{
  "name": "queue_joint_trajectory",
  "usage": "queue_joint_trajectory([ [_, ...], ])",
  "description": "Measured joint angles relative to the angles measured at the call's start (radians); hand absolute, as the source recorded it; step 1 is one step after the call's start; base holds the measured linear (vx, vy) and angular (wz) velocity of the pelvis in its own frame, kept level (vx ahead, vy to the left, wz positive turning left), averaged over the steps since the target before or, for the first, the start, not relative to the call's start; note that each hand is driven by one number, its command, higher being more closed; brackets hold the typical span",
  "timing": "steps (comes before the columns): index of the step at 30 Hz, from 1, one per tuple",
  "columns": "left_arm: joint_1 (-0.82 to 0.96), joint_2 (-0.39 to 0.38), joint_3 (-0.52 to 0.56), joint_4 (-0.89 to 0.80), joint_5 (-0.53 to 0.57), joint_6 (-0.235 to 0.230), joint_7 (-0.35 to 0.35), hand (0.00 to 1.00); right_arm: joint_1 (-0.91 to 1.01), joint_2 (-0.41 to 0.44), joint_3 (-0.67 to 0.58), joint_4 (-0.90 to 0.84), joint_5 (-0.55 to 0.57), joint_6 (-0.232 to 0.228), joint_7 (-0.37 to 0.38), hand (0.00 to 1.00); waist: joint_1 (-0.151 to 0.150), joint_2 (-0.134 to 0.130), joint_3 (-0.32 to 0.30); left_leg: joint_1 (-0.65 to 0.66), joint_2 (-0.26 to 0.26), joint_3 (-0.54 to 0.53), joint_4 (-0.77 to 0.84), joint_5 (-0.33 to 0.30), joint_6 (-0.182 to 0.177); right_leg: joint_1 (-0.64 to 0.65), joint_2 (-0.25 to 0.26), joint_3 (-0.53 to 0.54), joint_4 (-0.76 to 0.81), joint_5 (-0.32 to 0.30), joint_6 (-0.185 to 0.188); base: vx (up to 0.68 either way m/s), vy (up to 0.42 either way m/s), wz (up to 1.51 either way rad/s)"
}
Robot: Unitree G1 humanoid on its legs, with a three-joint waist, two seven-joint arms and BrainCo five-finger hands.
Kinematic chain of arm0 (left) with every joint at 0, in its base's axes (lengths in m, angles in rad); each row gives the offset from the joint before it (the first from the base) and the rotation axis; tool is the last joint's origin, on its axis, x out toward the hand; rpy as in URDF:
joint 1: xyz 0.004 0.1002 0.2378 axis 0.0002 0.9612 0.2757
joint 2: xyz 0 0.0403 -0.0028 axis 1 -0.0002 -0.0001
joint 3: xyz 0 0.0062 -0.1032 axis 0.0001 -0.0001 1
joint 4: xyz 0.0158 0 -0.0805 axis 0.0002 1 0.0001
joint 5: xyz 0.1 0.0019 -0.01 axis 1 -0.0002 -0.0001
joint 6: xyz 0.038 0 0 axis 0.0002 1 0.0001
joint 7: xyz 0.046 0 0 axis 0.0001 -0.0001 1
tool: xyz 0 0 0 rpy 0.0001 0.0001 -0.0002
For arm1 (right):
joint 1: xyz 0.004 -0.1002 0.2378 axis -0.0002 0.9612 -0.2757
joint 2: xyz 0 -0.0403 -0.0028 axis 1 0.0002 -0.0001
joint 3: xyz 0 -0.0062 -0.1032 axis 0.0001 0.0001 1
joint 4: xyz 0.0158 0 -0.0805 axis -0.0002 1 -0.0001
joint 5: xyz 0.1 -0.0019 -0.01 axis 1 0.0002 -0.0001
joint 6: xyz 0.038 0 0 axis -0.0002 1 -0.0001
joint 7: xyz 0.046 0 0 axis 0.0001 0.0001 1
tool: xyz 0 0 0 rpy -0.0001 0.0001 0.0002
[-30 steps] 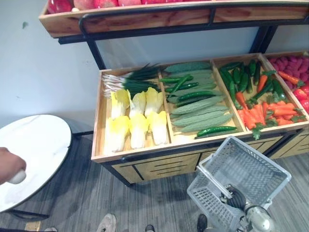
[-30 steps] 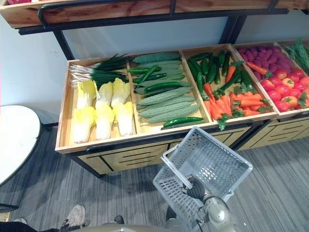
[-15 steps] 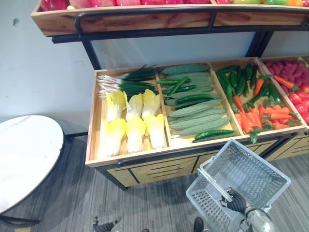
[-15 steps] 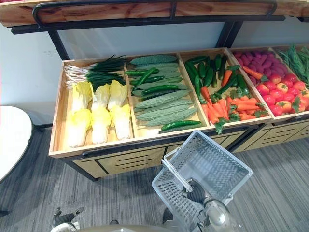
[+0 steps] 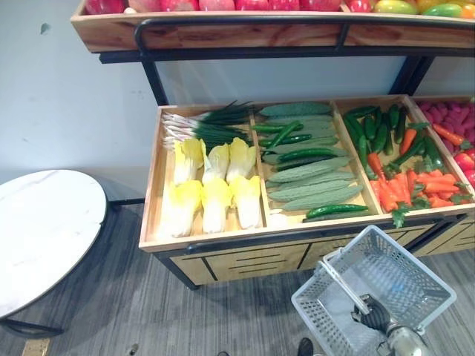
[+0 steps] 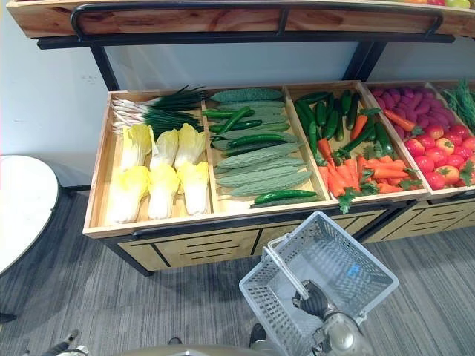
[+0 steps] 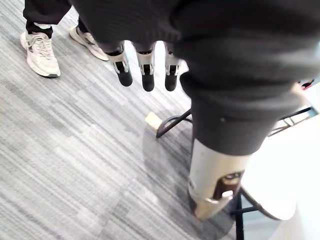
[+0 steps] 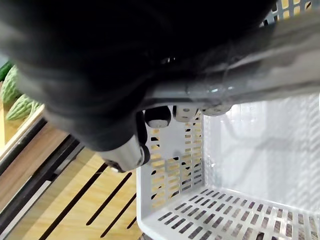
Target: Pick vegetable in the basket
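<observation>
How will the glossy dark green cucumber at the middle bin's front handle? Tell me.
The glossy dark green cucumber looks smooth-skinned, so it may slip in a grip. Long and round, it would probably roll if nudged sideways. Its even, unsagging shape suggests it is stiff.

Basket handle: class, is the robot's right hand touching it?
Touching. The right wrist view shows the right hand curled round the basket handle.

A round white table (image 5: 44, 237) is seen on the grey plank floor (image 5: 126, 311), left of a wooden stand (image 5: 245, 259) set against a pale wall (image 5: 74, 104). A wooden shelf (image 5: 223, 33) above is carried on black posts (image 5: 154, 81); red fruit (image 5: 252, 4) is laid in it. A person's pale shoes (image 7: 40, 50) are shown on the floor.
</observation>
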Motion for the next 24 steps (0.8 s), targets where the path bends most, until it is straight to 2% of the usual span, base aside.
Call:
queue_joint_trajectory([
  [8, -0.002, 0.002, 0.039, -0.24, 0.014, -0.047, 0.064, 0.0, 0.001, -0.001, -0.081, 0.003, -0.002, 0.036, -0.002, 1.0, 0.0, -0.003, -0.008, 0.002, 0.0, 0.0, 0.0, 0.001, 0.001, 0.001, 0.0, 0.001, 0.0, 0.001, -0.001, 0.0, 0.0, 0.0],
  [11, -0.003, 0.002, 0.044, -0.35, 0.058, -0.083, 0.093, 0.0, 0.001, 0.001, -0.094, 0.035, -0.002, 0.045, -0.002, 1.0, 0.0, -0.006, -0.012, 0.004, -0.001, 0.0, 0.001, 0.002, 0.002, 0.003, 0.0, 0.001, 0.0, 0.001, -0.002, 0.0, 0.0, 0.0],
  [13, -0.003, 0.002, 0.046, -0.426, 0.097, -0.112, 0.094, 0.0, 0.002, 0.014, -0.122, 0.059, -0.002, 0.054, -0.006, 1.0, -0.001, -0.006, -0.014, 0.005, -0.001, -0.001, 0.002, 0.002, 0.003, 0.005, 0.0, 0.001, 0.001, 0.001, -0.002, 0.0, 0.0, 0.0],
  [17, -0.011, 0.007, 0.046, -0.495, 0.103, -0.14, 0.092, 0.0, 0.008, 0.028, -0.13, 0.104, -0.002, 0.07, -0.03, 1.0, -0.001, -0.001, -0.029, 0.007, -0.001, 0.0, 0.002, 0.003, 0.004, 0.007, 0.0, 0.002, 0.002, 0.001, -0.002, 0.0, 0.0, 0.0],
  [20, -0.025, 0.013, 0.043, -0.573, 0.142, -0.147, 0.094, 0.0, 0.017, 0.029, -0.135, 0.123, -0.002, 0.072, -0.042, 1.0, -0.001, 0.002, -0.032, 0.009, -0.001, 0.003, 0.003, 0.003, 0.004, 0.01, 0.001, 0.006, 0.003, 0.001, -0.002, 0.0, 0.0, 0.0],
  [24, -0.033, 0.051, 0.036, -0.596, 0.161, -0.144, 0.091, 0.0, 0.025, 0.03, -0.152, 0.126, -0.001, 0.077, -0.042, 1.0, -0.003, 0.006, -0.034, 0.021, 0.001, 0.021, 0.001, 0.002, 0.002, 0.017, 0.004, 0.014, 0.003, -0.002, -0.002, 0.0, 0.0, -0.09],
])
